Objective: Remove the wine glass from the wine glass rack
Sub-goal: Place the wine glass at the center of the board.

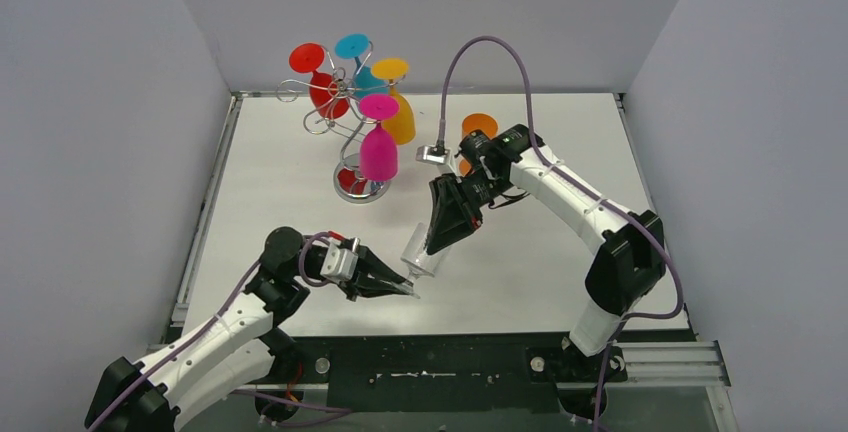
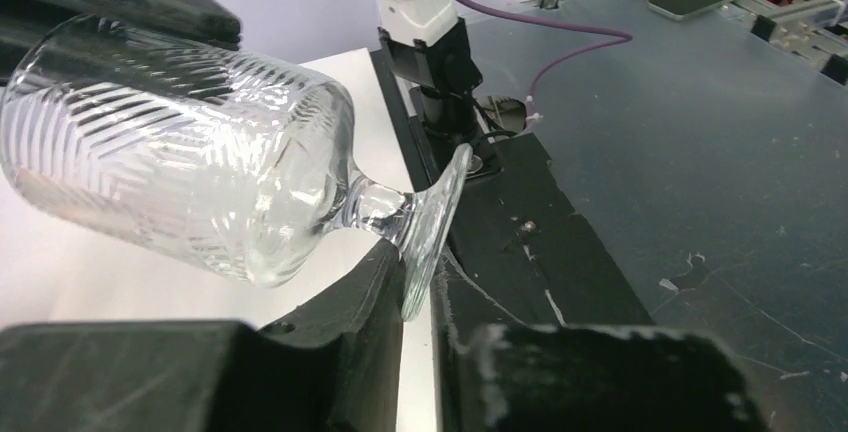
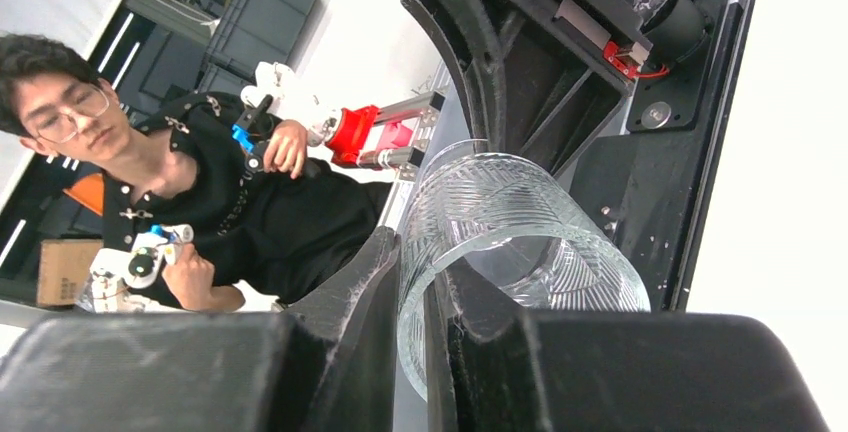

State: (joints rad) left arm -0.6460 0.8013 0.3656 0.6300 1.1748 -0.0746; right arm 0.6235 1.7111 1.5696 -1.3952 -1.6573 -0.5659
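Clamping the clear wine glass (image 2: 180, 142), left fingers (image 2: 340, 342) hold foot, right fingers (image 3: 350, 312) rim.

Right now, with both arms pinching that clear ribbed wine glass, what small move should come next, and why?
Probably the left gripper should open. It pinches the round foot of the clear ribbed wine glass, while the right gripper is shut on its rim. Freeing the foot would let the right arm stand it on the white table.

top cam: high, near edge, looks fwd — wrist cams v. close, share clear glass (image 2: 180, 142).
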